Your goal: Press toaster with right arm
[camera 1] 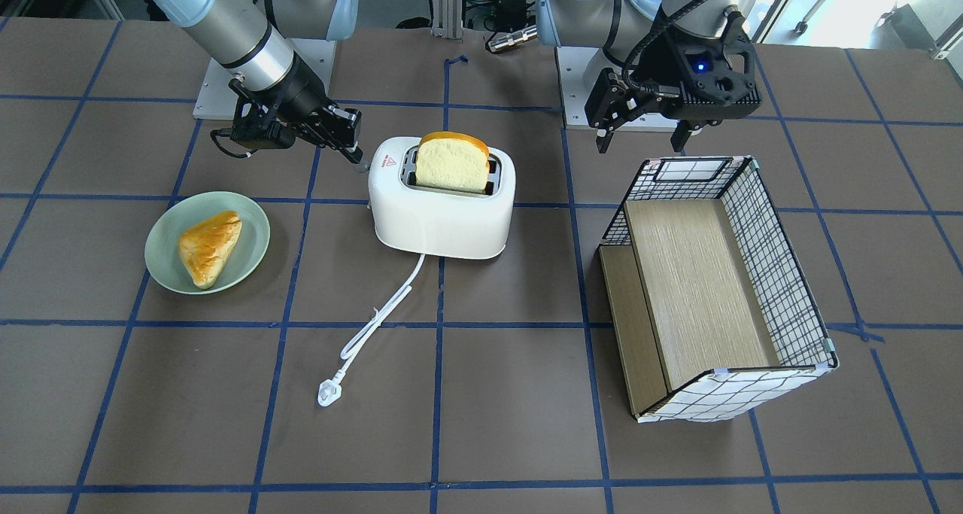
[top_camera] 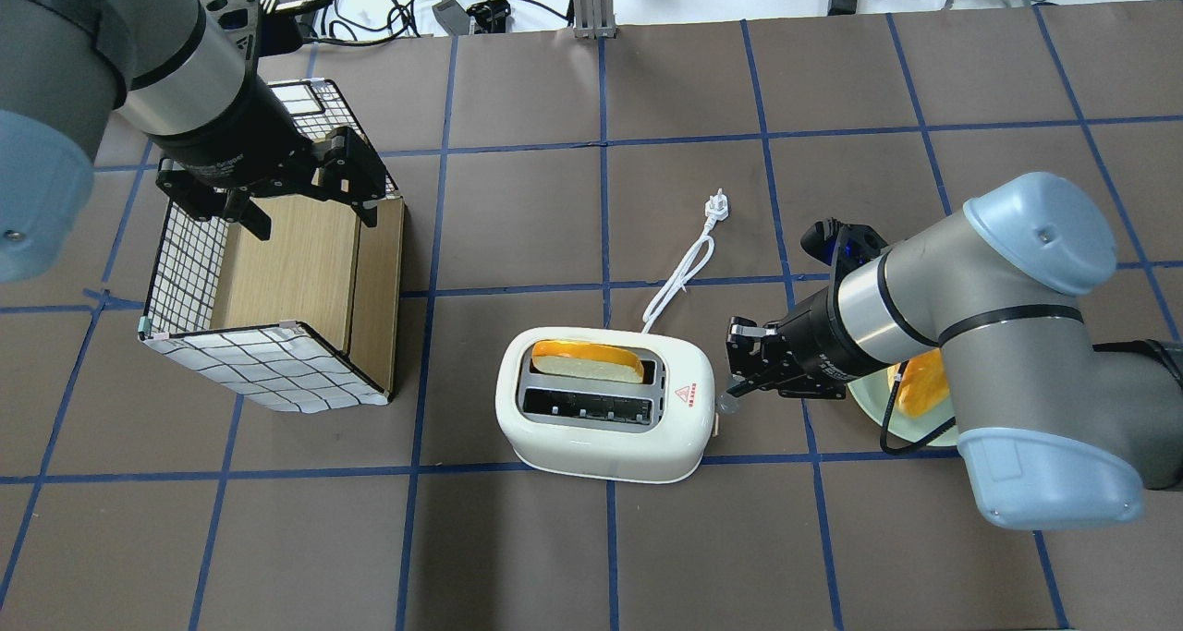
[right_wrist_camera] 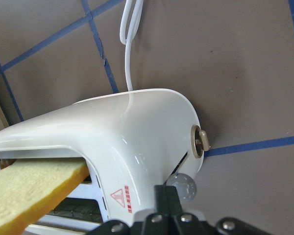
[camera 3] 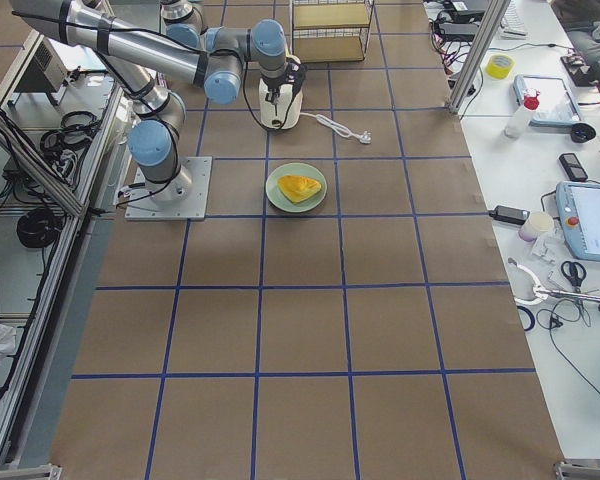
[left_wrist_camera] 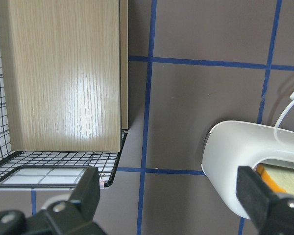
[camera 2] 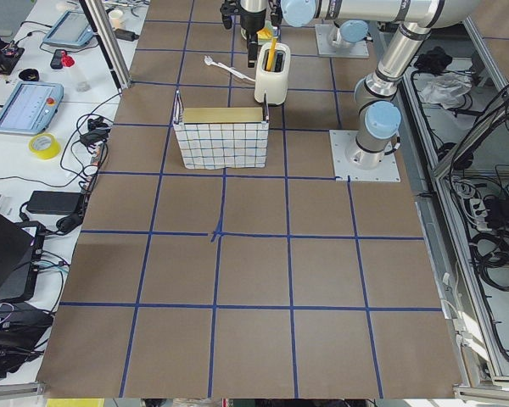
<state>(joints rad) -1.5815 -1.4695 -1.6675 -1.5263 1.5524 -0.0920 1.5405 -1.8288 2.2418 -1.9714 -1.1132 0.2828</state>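
Even bright light, soft shadows. Glare patch on box's wooden panel [left_wrist_camera: 83, 105]; window blowout top right in front view. Left end effector [left_wrist_camera: 166, 208] fingers blurred close-up.

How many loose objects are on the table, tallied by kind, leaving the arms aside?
Toaster: 1
Bread slice, standing in a toaster slot: 1
Pastry: 1
Green plate: 1
Wire-grid box: 1
Total: 5
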